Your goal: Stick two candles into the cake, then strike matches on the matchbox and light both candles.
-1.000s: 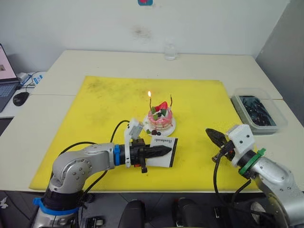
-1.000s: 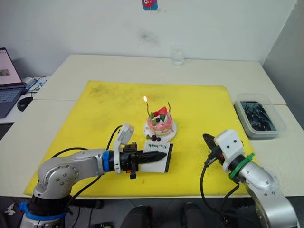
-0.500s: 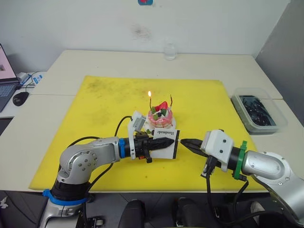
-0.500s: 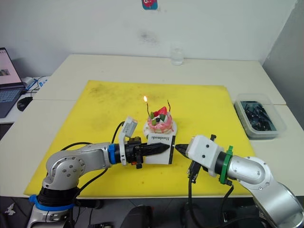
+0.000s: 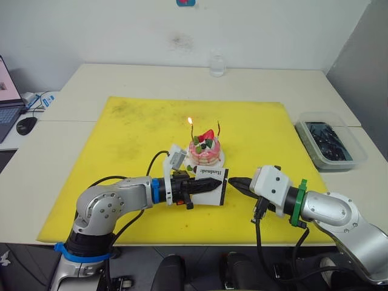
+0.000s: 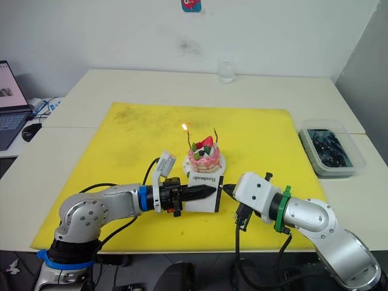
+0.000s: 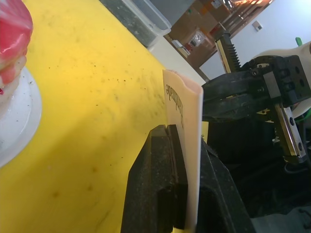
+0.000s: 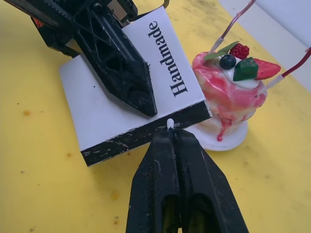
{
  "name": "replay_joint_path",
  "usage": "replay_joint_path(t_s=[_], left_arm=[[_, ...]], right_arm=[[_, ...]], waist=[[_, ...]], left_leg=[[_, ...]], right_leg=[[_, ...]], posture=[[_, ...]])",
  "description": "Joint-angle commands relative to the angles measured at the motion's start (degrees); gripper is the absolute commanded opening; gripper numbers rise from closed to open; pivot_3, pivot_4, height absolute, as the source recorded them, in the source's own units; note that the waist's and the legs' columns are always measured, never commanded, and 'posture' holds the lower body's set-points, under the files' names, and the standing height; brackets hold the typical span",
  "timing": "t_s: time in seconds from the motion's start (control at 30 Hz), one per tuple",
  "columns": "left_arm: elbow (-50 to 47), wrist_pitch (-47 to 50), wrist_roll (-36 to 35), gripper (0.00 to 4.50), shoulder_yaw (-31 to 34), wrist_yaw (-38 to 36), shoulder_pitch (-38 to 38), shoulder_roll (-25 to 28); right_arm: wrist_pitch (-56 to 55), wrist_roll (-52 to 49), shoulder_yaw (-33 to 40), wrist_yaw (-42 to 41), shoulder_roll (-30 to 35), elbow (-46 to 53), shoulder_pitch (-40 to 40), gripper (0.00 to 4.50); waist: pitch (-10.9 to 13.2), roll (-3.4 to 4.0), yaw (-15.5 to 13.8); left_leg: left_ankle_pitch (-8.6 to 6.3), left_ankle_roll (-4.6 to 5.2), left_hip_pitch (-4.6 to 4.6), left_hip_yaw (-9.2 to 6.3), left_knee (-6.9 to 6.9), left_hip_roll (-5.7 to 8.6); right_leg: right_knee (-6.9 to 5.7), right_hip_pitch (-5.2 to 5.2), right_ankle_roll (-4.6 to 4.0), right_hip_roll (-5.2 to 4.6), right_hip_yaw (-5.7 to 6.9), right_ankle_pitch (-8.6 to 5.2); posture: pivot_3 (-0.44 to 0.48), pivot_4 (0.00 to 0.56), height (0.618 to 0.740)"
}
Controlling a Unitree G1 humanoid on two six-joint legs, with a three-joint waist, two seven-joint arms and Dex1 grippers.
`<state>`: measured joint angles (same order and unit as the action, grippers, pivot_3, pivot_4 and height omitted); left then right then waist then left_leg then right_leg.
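Observation:
The pink cake (image 5: 204, 151) stands on its small white plate mid-mat with two thin candles in it. The left candle (image 5: 191, 131) burns with a small flame; the right candle (image 5: 219, 129) is unlit. Just in front of the cake, my left gripper (image 5: 213, 183) is shut on the white matchbox (image 5: 209, 182), held on edge. My right gripper (image 8: 171, 133) is shut on a match (image 8: 170, 123), whose pale head touches the matchbox's black side edge (image 8: 146, 133).
A yellow mat (image 5: 133, 133) covers the table's middle. A clear bin (image 5: 330, 142) of dark items sits at the right edge, and a small glass (image 5: 217, 63) at the back. A laptop and a mouse (image 5: 27, 125) lie on the far left.
My left gripper kept hold of the matchbox and shifted it slightly. My right gripper swung in from the right until its match tip met the box's side.

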<state>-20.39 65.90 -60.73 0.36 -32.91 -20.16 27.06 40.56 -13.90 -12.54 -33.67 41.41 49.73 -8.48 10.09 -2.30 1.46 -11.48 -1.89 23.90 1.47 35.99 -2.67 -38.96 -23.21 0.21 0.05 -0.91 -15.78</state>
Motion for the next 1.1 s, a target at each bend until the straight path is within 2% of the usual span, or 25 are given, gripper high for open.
replay_joint_path(t_s=[0.03,0.7,0.77,0.83,0.9,0.97,1.03,1.1], left_arm=[[-2.3,-0.1,-1.6,0.0,0.8,-0.1,0.2,-0.3],[-4.9,-2.4,1.4,0.0,-3.8,-4.7,0.5,1.3],[-6.7,-3.7,3.2,0.0,-6.0,-7.5,1.4,3.2],[-11.1,-5.5,4.4,0.0,-4.8,-10.8,4.8,8.5],[-14.0,-5.5,3.2,0.0,1.9,-13.9,10.7,15.8],[-14.6,-5.6,2.6,0.0,8.3,-15.7,16.8,21.2],[-14.5,-6.4,2.0,0.0,11.1,-15.5,19.7,22.9],[-14.6,-6.7,1.0,0.0,11.4,-14.1,19.8,22.0]], right_arm=[[-0.8,1.1,0.0,0.4,-0.3,0.8,-0.6,0.01],[3.5,3.1,-2.0,2.8,-4.4,-0.4,-3.2,0.01],[7.7,5.3,1.2,8.3,-7.5,-2.7,-4.4,0.01],[7.7,8.2,8.7,12.4,-7.2,-7.7,-7.2,0.01],[8.1,7.5,15.8,12.5,-6.1,-10.0,-8.7,0.01],[8.1,6.3,18.0,11.2,-5.4,-10.0,-8.3,0.01],[9.1,4.9,17.8,11.1,-6.6,-8.9,-8.5,0.01],[10.1,3.9,16.8,11.2,-8.0,-7.7,-9.1,0.01]], waist=[[0.0,0.0,0.0],[0.0,0.0,0.0],[0.0,0.0,0.0],[0.0,0.02,0.3],[0.0,0.01,0.4],[0.0,0.02,0.3],[0.0,0.05,0.1],[0.0,0.14,-0.1]], left_leg=[[0.0,0.0,0.0,0.0,0.0,0.0],[0.0,0.0,0.0,0.0,0.0,0.0],[0.0,0.0,-0.01,-0.01,0.0,-0.02],[0.0,-0.01,-0.02,0.03,0.0,-0.02],[0.0,-0.01,-0.01,0.17,-0.01,0.02],[0.0,-0.01,0.0,0.18,-0.06,-0.04],[0.0,-0.01,-0.03,0.04,-0.18,-0.08],[0.0,-0.01,-0.07,-0.01,-0.24,-0.1]], right_leg=[[0.0,0.0,0.0,0.0,0.0,0.0],[0.0,0.0,0.0,0.0,0.0,0.0],[-0.01,0.0,0.0,-0.01,0.01,0.0],[-0.02,-0.01,-0.01,-0.03,-0.03,0.01],[-0.04,-0.07,-0.02,-0.1,-0.12,0.01],[-0.01,-0.11,-0.08,-0.17,-0.11,-0.02],[-0.02,-0.11,-0.26,-0.15,0.05,-0.14],[-0.03,-0.08,-0.32,-0.12,0.15,-0.18]], posture=[[0.0,0.15,0.74],[0.0,0.15,0.74],[0.0,0.15,0.74],[0.0,0.15,0.74],[0.0,0.15,0.74],[0.0,0.15,0.74],[0.0,0.15,0.74],[0.0,0.15,0.74]])
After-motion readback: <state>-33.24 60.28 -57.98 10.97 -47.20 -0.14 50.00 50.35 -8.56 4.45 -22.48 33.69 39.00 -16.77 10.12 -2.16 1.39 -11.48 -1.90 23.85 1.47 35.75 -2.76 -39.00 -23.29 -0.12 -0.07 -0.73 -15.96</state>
